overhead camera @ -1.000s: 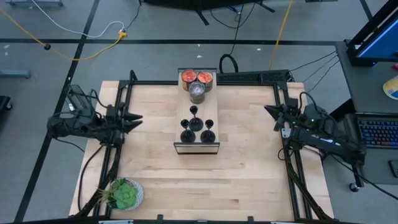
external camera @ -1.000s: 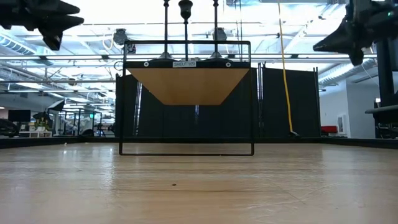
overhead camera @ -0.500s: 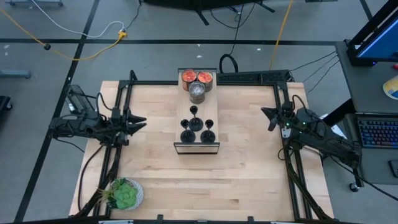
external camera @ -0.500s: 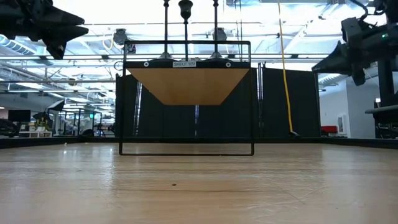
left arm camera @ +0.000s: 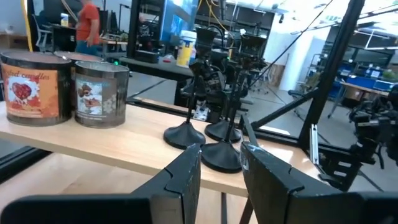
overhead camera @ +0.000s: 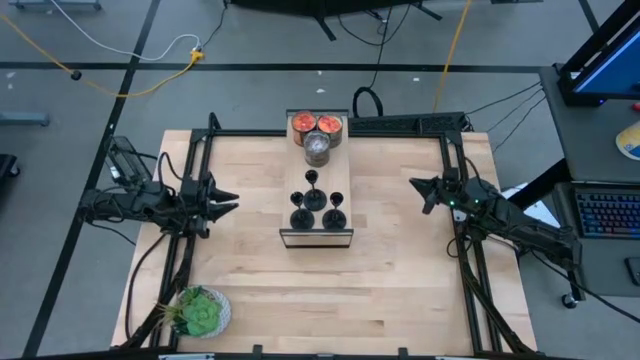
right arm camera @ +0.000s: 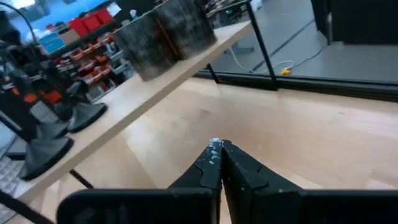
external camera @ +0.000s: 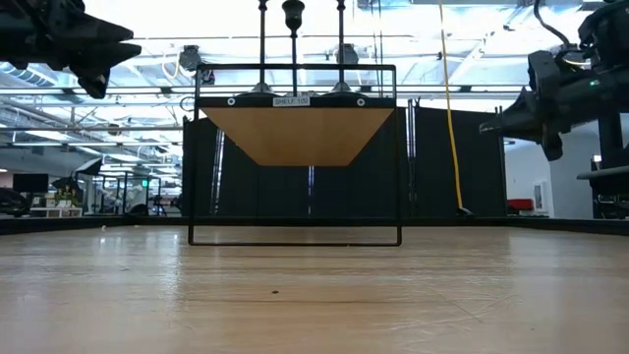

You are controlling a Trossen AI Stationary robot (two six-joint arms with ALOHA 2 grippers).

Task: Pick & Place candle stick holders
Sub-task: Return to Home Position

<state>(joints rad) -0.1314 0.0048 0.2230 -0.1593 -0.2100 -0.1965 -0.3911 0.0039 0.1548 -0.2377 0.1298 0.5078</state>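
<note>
Three black candle stick holders (overhead camera: 311, 180) (overhead camera: 300, 218) (overhead camera: 335, 215) stand on their round bases on the near half of a raised wooden shelf (overhead camera: 343, 168) at mid-table. In the left wrist view the candle stick holders (left arm camera: 185, 134) are straight ahead, beyond the fingers. My left gripper (overhead camera: 232, 203) (left arm camera: 221, 148) hovers open to the shelf's left, pointing level at it, with nothing between its fingers. My right gripper (overhead camera: 418, 188) (right arm camera: 217, 146) is shut and empty, hovering to the shelf's right and pointing toward it. The right wrist view has the candle stick holders (right arm camera: 43, 149) off to one side.
Two jars with red-orange contents (overhead camera: 303, 123) (overhead camera: 330, 125) and a greyish glass jar (overhead camera: 317, 147) stand on the shelf's far half. The shelf rests on a black wire frame (external camera: 295, 236). A green potted plant (overhead camera: 200, 312) sits at the near left corner. Bare tabletop lies on both sides of the shelf.
My right gripper has come down and moved toward the shelf, rolling a little about its own line and staying shut. My left gripper has sunk slightly. The candle stick holders have not moved.
</note>
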